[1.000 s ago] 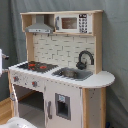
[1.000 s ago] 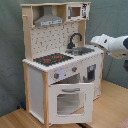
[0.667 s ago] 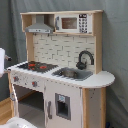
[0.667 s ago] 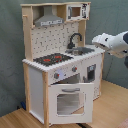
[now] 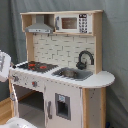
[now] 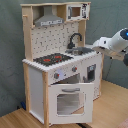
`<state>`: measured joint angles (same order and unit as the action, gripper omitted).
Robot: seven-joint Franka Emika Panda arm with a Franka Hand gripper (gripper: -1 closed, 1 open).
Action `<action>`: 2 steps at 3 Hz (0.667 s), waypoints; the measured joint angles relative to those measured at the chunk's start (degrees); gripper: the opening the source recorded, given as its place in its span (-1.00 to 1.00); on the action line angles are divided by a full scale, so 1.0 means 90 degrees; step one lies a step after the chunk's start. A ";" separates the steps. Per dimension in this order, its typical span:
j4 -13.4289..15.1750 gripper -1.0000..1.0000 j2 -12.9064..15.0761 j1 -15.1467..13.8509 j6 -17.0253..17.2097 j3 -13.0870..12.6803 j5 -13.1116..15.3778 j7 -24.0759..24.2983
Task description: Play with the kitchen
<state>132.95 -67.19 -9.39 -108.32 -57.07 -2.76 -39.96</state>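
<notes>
The kitchen (image 5: 65, 75) (image 6: 55, 70) is a tall white and light-wood toy. It has a black-red hob (image 6: 52, 59), a steel sink (image 5: 72, 73) with a black faucet (image 5: 85, 59), a white brick-tile back and a grey hood (image 6: 49, 20). Its windowed oven door (image 6: 70, 100) hangs open toward the front. In the second exterior view my white arm (image 6: 114, 42) comes in from the right, and the gripper (image 6: 96, 46) shows level with the sink counter's end. In the first exterior view only a white part of the arm (image 5: 4, 66) shows at the left edge, out in front of the hob. Nothing is seen in the gripper.
A grey curtain (image 5: 115, 45) hangs behind the kitchen. The toy stands on a wooden floor (image 6: 112, 107). A small upper cabinet with a microwave front (image 5: 70, 22) sits beside the hood. A white rounded shape (image 5: 15, 122) lies at the first exterior view's bottom left.
In the second exterior view the arm has shifted slightly to the right, away from the sink. The kitchen and its open oven door have not moved.
</notes>
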 joint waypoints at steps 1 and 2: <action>0.0240 1.00 0.0061 -0.0002 0.0002 0.0003 -0.0543 -0.0417; 0.0393 1.00 0.0188 -0.0016 0.0005 0.0010 -0.1115 -0.0892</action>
<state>136.49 -65.50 -9.54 -108.27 -56.98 -12.80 -47.98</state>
